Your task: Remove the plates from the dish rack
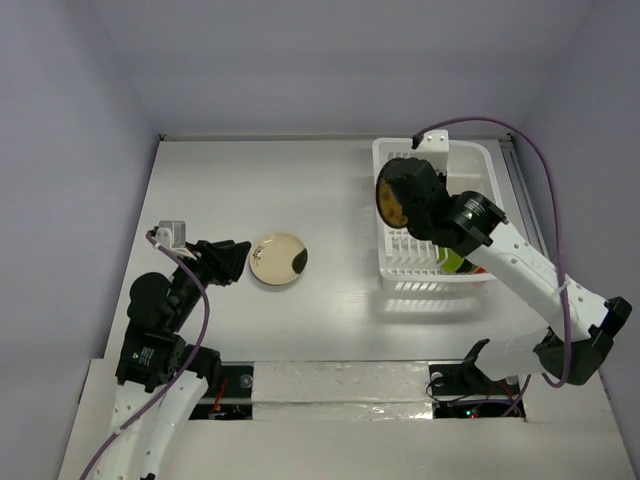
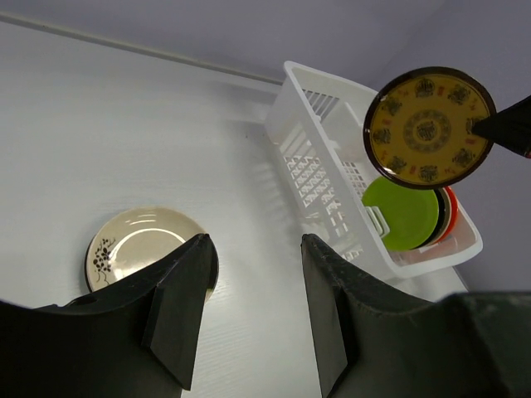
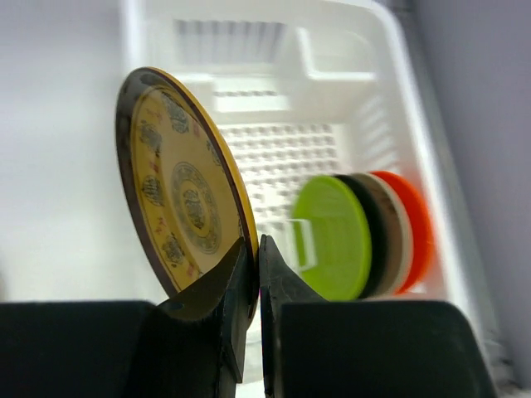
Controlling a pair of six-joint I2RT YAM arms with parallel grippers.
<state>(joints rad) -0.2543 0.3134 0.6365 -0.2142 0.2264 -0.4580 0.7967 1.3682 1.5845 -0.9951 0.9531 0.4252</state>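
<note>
My right gripper [image 3: 255, 249] is shut on the rim of the brown/yellow patterned plate [image 3: 182, 186] and holds it on edge above the white dish rack [image 3: 249, 50]. The plate [image 1: 390, 196] hangs over the rack's [image 1: 470, 160] left wall; it also shows in the left wrist view [image 2: 428, 126]. A lime green plate [image 3: 332, 236], a black plate, a pale plate and an orange-red plate [image 3: 412, 224] stand on edge in the rack. A tan plate [image 1: 278, 259] lies flat on the table. My left gripper [image 1: 243, 262] is open and empty, just left of the tan plate [image 2: 137, 245].
The rack [image 2: 323, 149] stands at the back right of the white table [image 1: 250, 180]. A purple cable [image 1: 540, 150] arches over the rack's right side. Grey walls close the table on three sides.
</note>
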